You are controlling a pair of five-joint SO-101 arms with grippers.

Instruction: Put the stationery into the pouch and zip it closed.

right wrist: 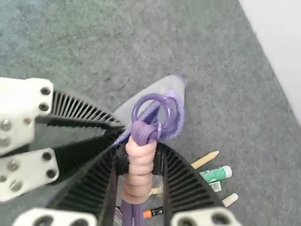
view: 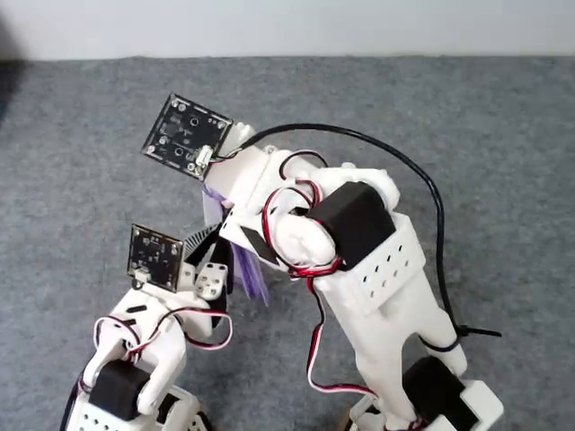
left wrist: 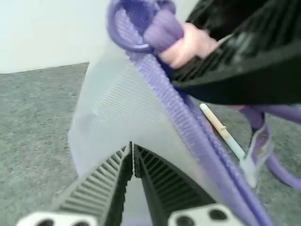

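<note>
Pouch (left wrist: 117, 108): soft, light mesh with purple zip tape, held off the carpet (right wrist: 94, 47) between both arms. Left claw (left wrist: 133, 155) is pinched on its limp wall, and right claw (right wrist: 139, 147) is clamped on the corded zip pull (right wrist: 139, 162). Pens (right wrist: 214, 173) lie just beside; whether inside, cannot tell. Judgement: fabric will sag and twist, so grip the stiffer tape near the slider.

White printed-plastic left arm (view: 157, 355): black servo block (view: 115, 388); square dark camera circuit board (view: 154, 256). White printed-plastic right arm (view: 382, 305): larger black servo block (view: 355, 220); perforated white bracket (view: 386, 265); red, white and black wire bundle (view: 305, 267); thick black cable (view: 439, 220). Black ribbed plastic fingers (right wrist: 183, 181); white finger mounts with dark screws (right wrist: 21, 113)
</note>
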